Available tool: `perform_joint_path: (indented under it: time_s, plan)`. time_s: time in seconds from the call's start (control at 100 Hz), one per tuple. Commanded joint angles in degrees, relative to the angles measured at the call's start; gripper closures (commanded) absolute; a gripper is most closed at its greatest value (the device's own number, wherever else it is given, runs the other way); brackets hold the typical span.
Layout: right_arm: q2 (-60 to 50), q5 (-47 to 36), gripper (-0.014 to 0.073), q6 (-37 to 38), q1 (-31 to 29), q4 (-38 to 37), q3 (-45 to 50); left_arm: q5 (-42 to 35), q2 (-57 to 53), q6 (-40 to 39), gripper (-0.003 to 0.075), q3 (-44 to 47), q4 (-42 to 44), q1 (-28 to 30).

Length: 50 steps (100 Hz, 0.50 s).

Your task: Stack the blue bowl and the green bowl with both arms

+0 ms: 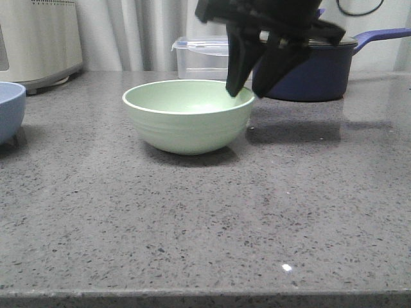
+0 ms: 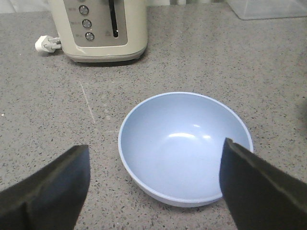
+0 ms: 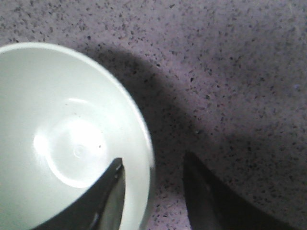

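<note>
The mint-green bowl (image 1: pixel 187 115) stands upright in the middle of the grey counter. My right gripper (image 1: pixel 247 86) hangs over its right rim, open, one finger inside the bowl and one outside; in the right wrist view the green bowl (image 3: pixel 57 139) has its rim running between the fingers of that gripper (image 3: pixel 152 167). The blue bowl (image 1: pixel 9 110) sits at the far left edge, partly cut off. In the left wrist view the blue bowl (image 2: pixel 184 146) lies empty just ahead of my left gripper (image 2: pixel 156 158), whose jaws are spread wide apart above the counter.
A cream toaster (image 1: pixel 38 38) stands at the back left, also seen as the toaster (image 2: pixel 103 28) beyond the blue bowl. A clear lidded container (image 1: pixel 202 56) and a dark navy saucepan (image 1: pixel 308 70) sit behind the green bowl.
</note>
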Motion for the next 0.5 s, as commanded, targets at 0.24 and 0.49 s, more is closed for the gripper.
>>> perform_joint_path:
  time_s: [0.24,0.49]
  plan:
    - [-12.8,-2.6,0.0279,-0.7,0.0,-0.1,3.1,-3.6,0.4,-0.2,0.0175,-2.1,-0.7,0.1]
    - [-16.3,-2.5,0.0475,-0.8,0.0,-0.1,8.7,-3.6,0.4,-0.2,0.0175,-2.1,-0.7,0.1]
